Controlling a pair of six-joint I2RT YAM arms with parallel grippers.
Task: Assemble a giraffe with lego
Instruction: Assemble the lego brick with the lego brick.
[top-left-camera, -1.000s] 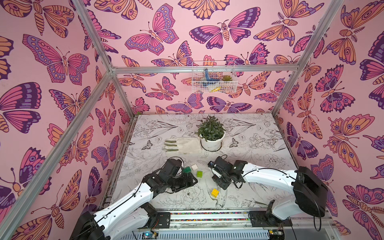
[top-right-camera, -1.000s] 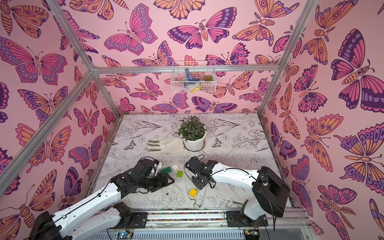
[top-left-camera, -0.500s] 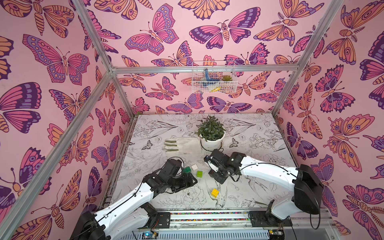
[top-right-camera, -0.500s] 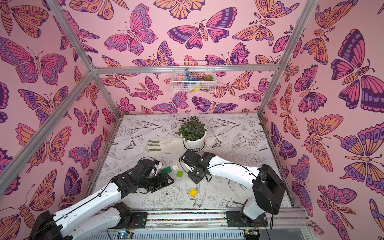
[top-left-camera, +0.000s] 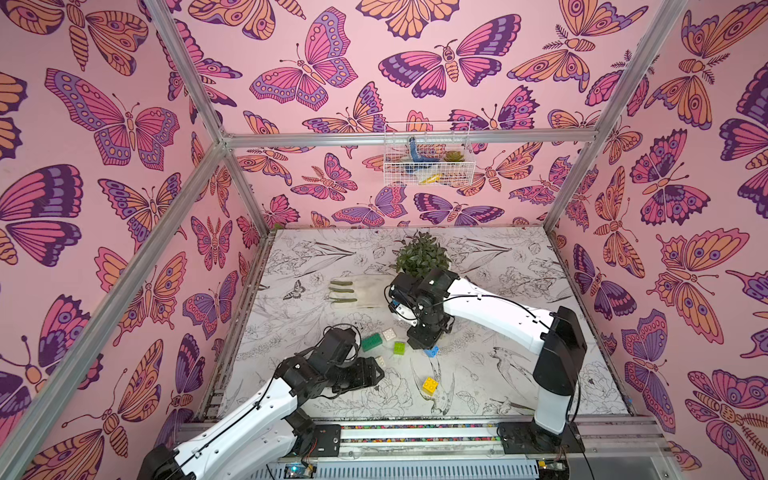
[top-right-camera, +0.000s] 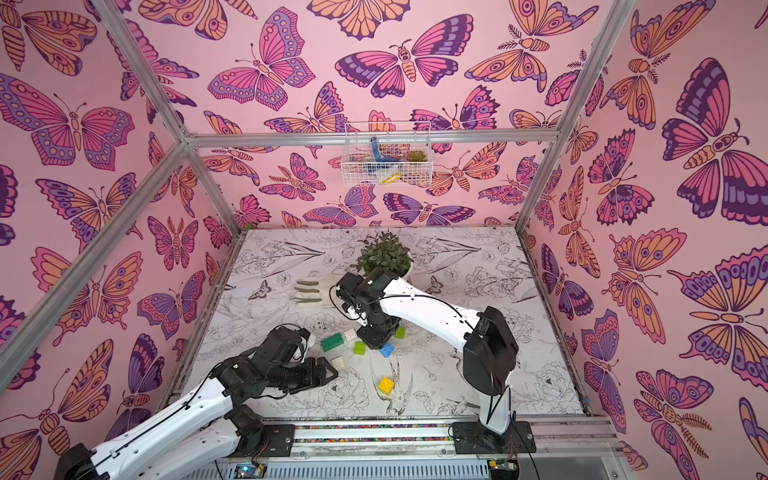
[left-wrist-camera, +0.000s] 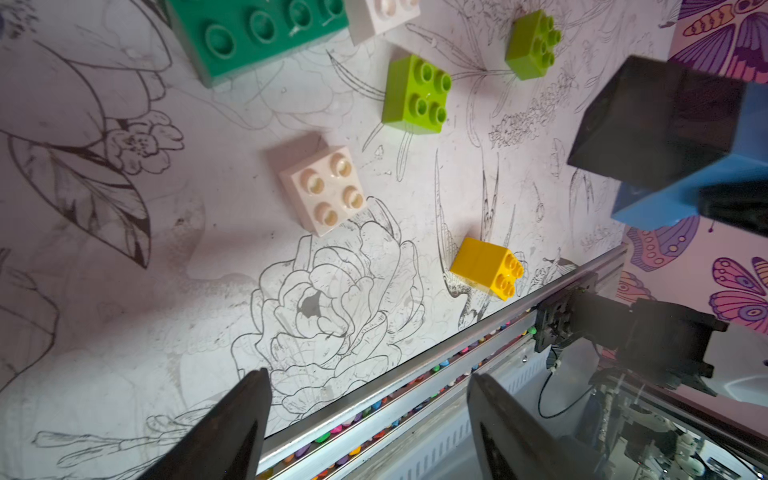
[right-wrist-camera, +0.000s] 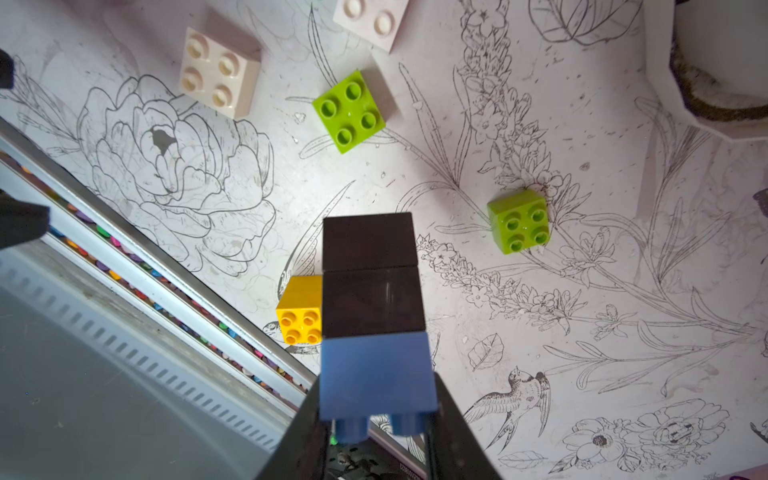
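Right hand (right-wrist-camera: 376, 432) shifted back, pinching blue brick (right-wrist-camera: 376, 374) (black legs (right-wrist-camera: 370, 270) beyond), left hand (left-wrist-camera: 368, 415) spread

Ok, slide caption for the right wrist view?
Right claw shut on the blue brick carrying two black bricks, above a loose yellow brick, lime bricks and white bricks on the table.

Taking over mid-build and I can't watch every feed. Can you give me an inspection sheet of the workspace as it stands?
Surface: floral mat; no spills seen.
Job's things: blue brick with two black bricks attached, held. Loose on the mat: dark green brick, two white bricks, two lime bricks, yellow brick.
Clutter: potted plant, pale glove.
Grippers: left pincer open, empty; right pincer shut on the blue brick.
Cables: black cables along both arms, none on the bricks.
Surroundings: butterfly walls, metal frame, wire basket on the back wall.
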